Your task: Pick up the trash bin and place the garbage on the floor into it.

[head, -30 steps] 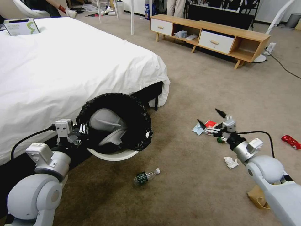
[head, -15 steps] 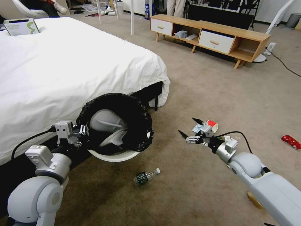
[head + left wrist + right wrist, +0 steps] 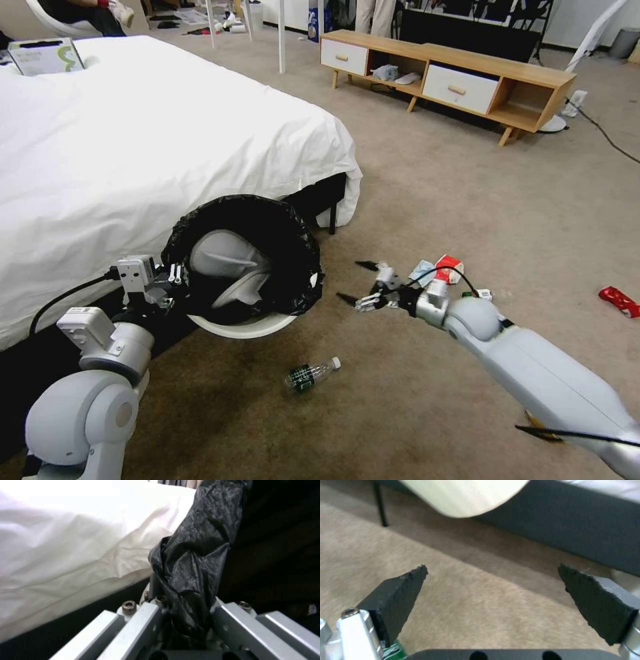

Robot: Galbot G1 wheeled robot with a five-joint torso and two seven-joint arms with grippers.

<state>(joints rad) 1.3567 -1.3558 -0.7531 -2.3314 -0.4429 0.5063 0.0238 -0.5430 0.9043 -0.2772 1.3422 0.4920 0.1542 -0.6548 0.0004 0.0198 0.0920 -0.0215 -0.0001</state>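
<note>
Trash bin (image 3: pixel 243 267), lower-left centre, hangs tilted from my left tool (image 3: pixel 175 275), clamped on its black liner (image 3: pixel 191 562). Right tool (image 3: pixel 361 283), spread wide and empty, hovers beside it. Next move probably calls for descending onto the bottle (image 3: pixel 311 375).

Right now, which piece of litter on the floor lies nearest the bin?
The bottle, lying on its side just below the bin; the packet and red wrapper lie farther right.

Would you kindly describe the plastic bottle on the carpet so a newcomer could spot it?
From the bed, look down past the trash bin held beside it. The bottle lies alone on the carpet just below: clear, dark green label, white cap.
</note>
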